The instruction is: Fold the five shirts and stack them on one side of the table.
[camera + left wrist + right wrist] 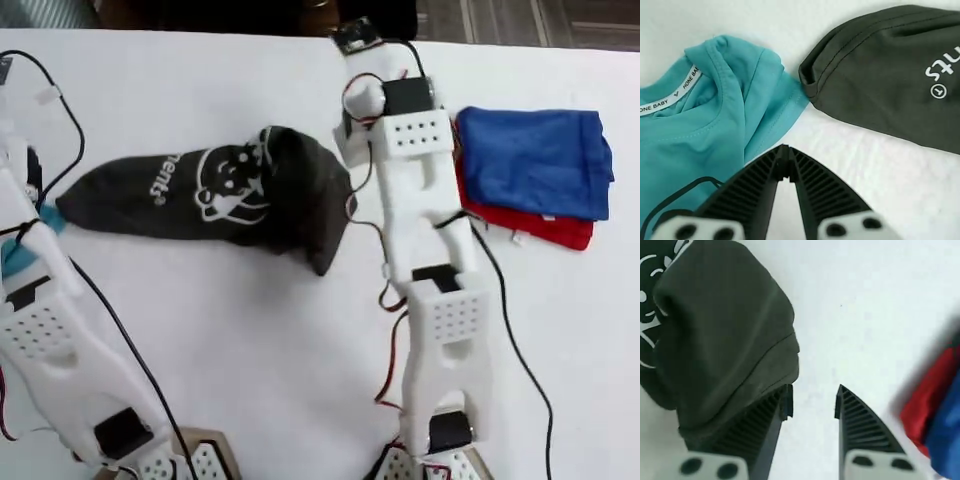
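The main risk, as I judge it, is with the dark shirt [220, 190]. It lies a little left of the middle in the high view, bunched up and not yet in a neat fold. The right gripper [812, 399] has its jaws apart, and one finger is just beside the thick rolled edge of this shirt. If it closes there, it may catch only the top layer. The shirt could then unfold when pulled, or drag across the table [250, 350].

A second risk is to the finished pile at the upper right of the high view, the blue shirt [535, 160] on the red shirt [540, 228]. It sits close beside the right arm [440, 320], so a wide swing could push it crooked.

The left gripper [785, 172] is clenched, tip against tip, with nothing between. It is over the sleeve edge of the teal shirt [705, 115], and that sleeve almost touches the dark shirt.

In the high view, the left arm [50, 340] runs up the left edge from the lower left corner and covers most of the teal shirt. The right arm stretches from the bottom, right of centre, up toward the top.
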